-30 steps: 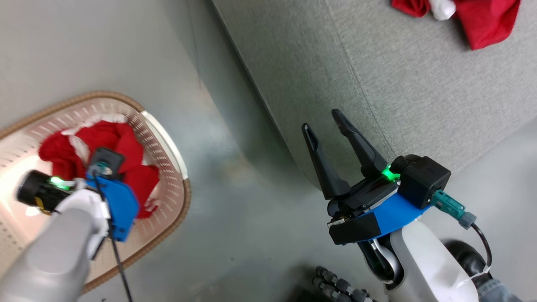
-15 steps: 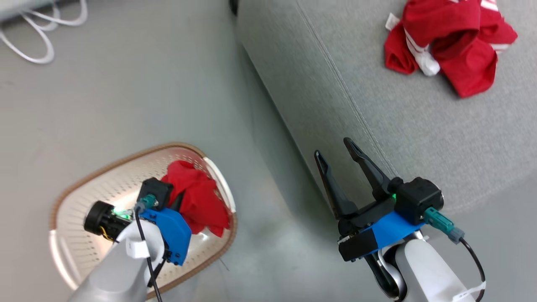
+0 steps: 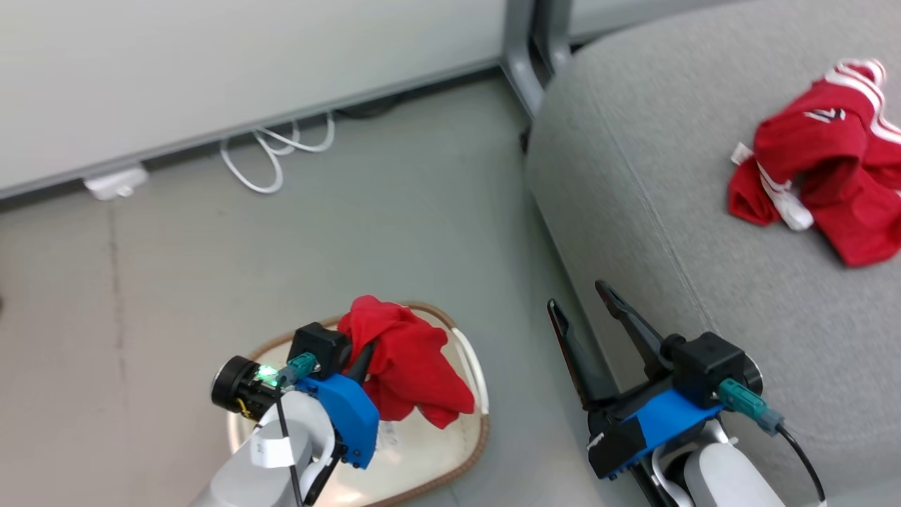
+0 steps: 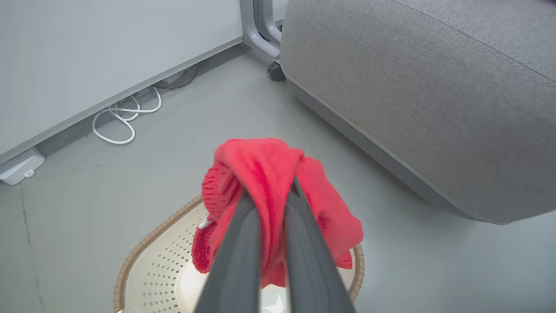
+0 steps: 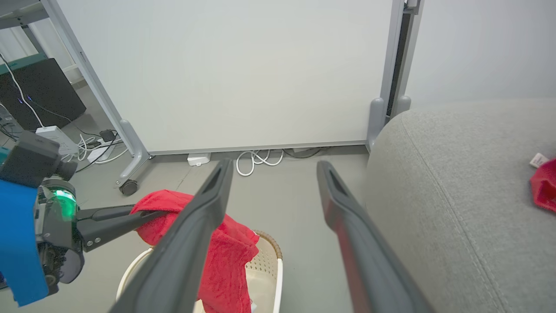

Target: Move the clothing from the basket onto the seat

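1. Carrying step: the left gripper (image 4: 270,191), clamped on a red garment (image 3: 408,366), hangs it above the basket (image 3: 481,429). Next it must swing right over the seat (image 3: 633,176) and release.
2. The right gripper (image 3: 577,296) gapes empty beside the seat, where a second garment (image 3: 823,176) lies.
3. A second earlier, the held garment sat inside the basket.

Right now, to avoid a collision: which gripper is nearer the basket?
Left. The left gripper hangs over the basket, clamping a garment; the right gripper, open, is beside the seat.
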